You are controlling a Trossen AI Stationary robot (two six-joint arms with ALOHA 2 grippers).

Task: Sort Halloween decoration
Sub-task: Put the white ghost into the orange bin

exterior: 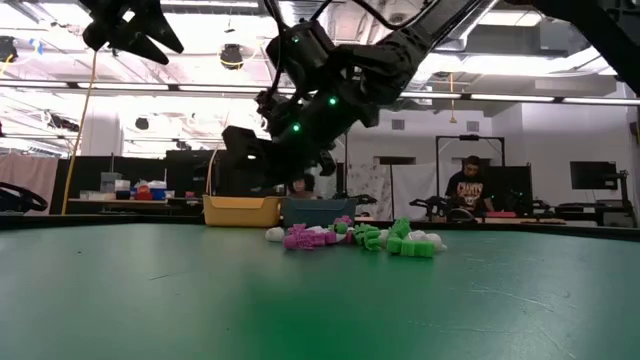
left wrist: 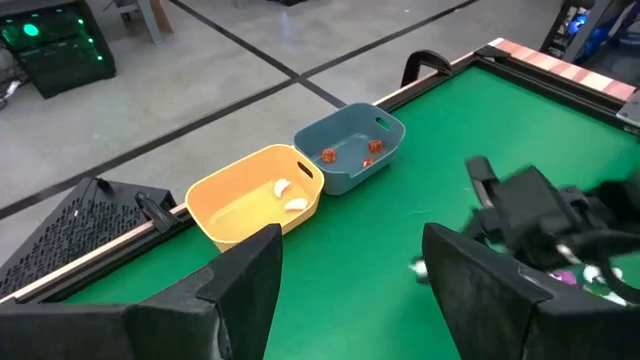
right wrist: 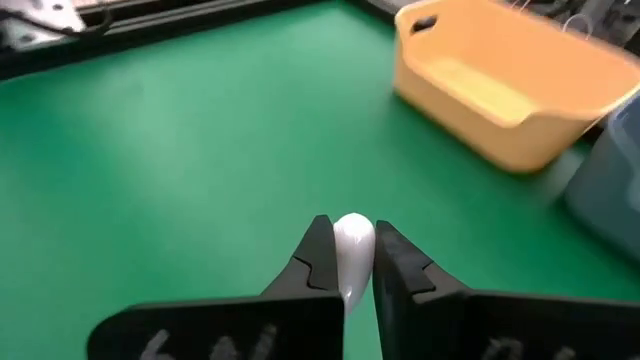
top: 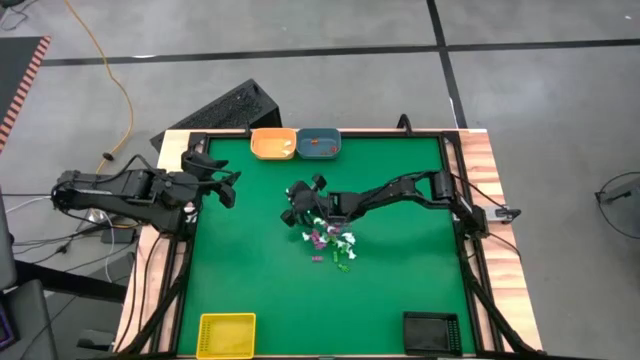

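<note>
The Halloween decoration is a small pile of white, purple and green trinkets lying on the green mat near the table's middle, also seen in the low view. My right gripper hangs above the mat just left of the pile, shut on one white trinket. Two white pieces lie in the orange tray. Orange-red pieces lie in the blue tray. My left gripper waits open, raised over the table's left edge. My right gripper pinches the white trinket's lower part between its two fingertips. The trinket's rounded end sticks out beyond the tips. The fingers slant downward, pointing toward the table's left. The trinket is lifted clear of the mat.
A yellow tray stands at the near left corner and a black tray at the near right. The orange and blue trays sit side by side at the far edge. A raised black rail borders the mat. People sit in the room beyond.
</note>
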